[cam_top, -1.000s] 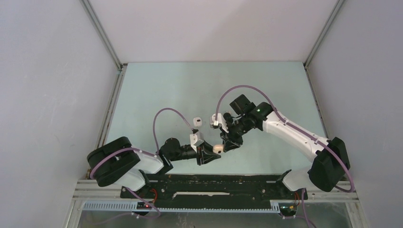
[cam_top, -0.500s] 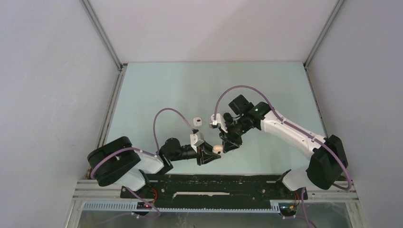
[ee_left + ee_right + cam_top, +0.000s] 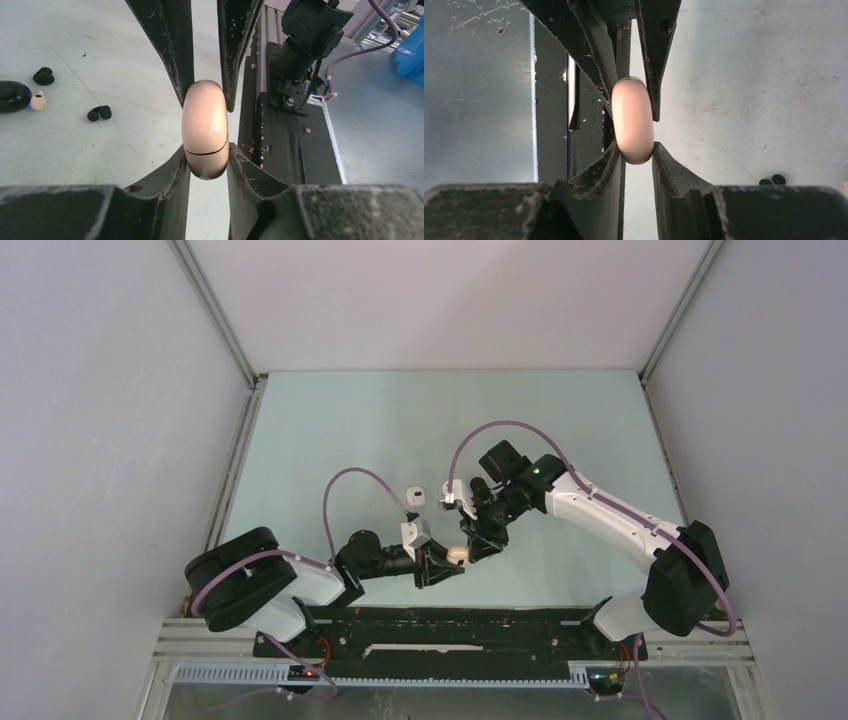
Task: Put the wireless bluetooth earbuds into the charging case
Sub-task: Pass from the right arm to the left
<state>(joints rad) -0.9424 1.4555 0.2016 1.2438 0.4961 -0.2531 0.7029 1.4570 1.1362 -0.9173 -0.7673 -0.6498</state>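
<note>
The charging case (image 3: 205,129), a glossy cream-pink pebble with its lid seam closed, hangs above the table between both arms. My left gripper (image 3: 206,156) is shut on its near end, with both pads touching it. My right gripper (image 3: 634,150) is shut on the other end of the charging case (image 3: 633,120); its two dark fingers (image 3: 172,45) come down from the top of the left wrist view. From above, the case (image 3: 457,554) shows between the two grippers. On the table lie two black earbuds (image 3: 44,76) (image 3: 99,113) and one white earbud (image 3: 38,101).
A black case (image 3: 12,95) lies beside the white earbud. One of the black earbuds (image 3: 773,180) sits low right in the right wrist view. A small white block (image 3: 415,497) rests on the table behind the left wrist. The black base rail (image 3: 450,625) runs along the near edge.
My left gripper's jaws have narrowed slightly onto the case. The right arm has shifted a little to the left. The case stays in the same place.
</note>
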